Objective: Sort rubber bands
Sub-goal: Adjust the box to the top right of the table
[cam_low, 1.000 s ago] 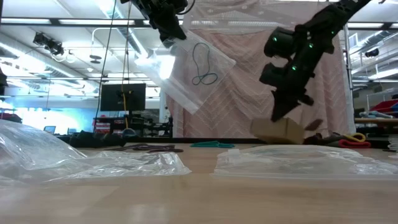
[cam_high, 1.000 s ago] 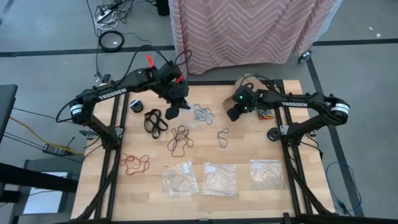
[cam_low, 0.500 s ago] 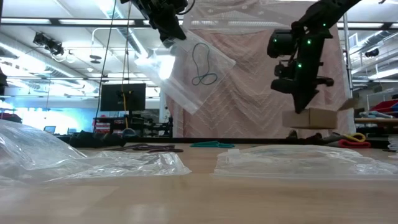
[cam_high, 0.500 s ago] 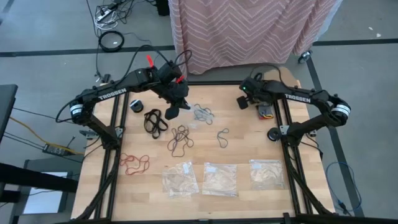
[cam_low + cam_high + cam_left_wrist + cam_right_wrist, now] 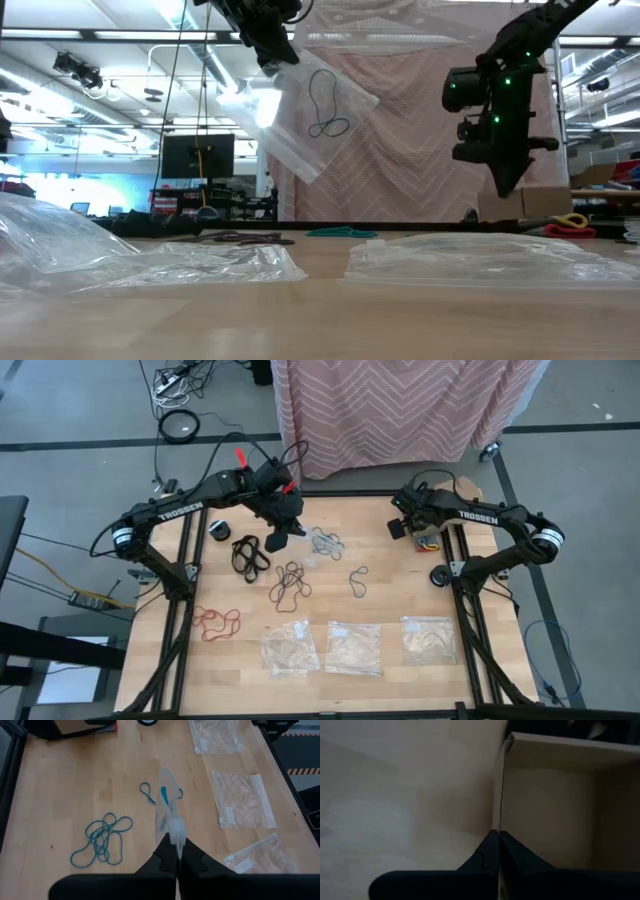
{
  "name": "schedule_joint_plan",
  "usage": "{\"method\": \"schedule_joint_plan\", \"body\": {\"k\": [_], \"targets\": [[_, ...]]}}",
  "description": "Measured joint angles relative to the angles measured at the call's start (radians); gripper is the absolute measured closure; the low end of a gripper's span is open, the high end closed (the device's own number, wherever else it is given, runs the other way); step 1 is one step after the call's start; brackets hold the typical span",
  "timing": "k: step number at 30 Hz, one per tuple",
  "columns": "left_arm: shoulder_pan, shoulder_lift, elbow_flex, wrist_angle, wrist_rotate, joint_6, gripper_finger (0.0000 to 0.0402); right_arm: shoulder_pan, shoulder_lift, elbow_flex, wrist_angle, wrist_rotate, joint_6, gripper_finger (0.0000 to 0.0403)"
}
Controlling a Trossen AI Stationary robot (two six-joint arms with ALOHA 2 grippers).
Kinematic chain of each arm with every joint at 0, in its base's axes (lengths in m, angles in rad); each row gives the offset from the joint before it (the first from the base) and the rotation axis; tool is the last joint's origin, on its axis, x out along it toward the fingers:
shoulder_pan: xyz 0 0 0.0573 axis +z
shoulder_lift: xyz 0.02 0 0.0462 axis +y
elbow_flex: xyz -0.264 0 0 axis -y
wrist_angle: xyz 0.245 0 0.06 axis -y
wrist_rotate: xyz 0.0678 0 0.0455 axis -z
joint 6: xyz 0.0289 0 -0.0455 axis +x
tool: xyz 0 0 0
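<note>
A: Where are the rubber bands?

B: In single-colour clusters on the table (image 5: 400, 575). The black cluster (image 5: 249, 553) lies toward the left edge, in the far half. The dark brown cluster (image 5: 289, 583) sits near the middle, just right of the black one. The red cluster (image 5: 216, 622) is near the left edge, toward the near side. The teal-blue cluster (image 5: 101, 839) lies in the far half near the middle, with a single teal-blue loop (image 5: 358, 579) apart from it, right of centre.

A: And the left gripper?

B: The left gripper (image 5: 176, 861) hangs above the far half of the table, clenched on the edge of a clear plastic bag (image 5: 312, 104). The bag dangles from it, and a teal-blue band (image 5: 326, 105) shows inside.

A: The right one?

B: The right gripper (image 5: 498, 851) is over the far right corner, fingers pressed together on the wall of an open cardboard box (image 5: 555, 800).

A: Anything else on the surface?

B: Three flat clear bags (image 5: 351, 646) lie in a row along the near edge, and a roll of black tape (image 5: 219, 529) sits near the far left corner.
</note>
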Motion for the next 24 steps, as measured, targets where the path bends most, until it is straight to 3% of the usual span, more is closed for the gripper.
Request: {"method": "schedule_joint_plan", "body": {"k": [5,17,24], "targets": [[0.0,0.0,0.0,0.0,-0.007,0.0,0.0402,0.009,0.0,-0.024,0.022,-0.039,0.04,0.0382],[0.0,0.0,0.0,0.0,-0.008,-0.001,0.0402,0.044,-0.013,-0.024,0.028,-0.038,0.07,0.0288],[0.0,0.0,0.0,0.0,-0.008,0.0,0.0402,0.044,-0.095,-0.024,0.028,-0.019,0.074,0.0278]]}}
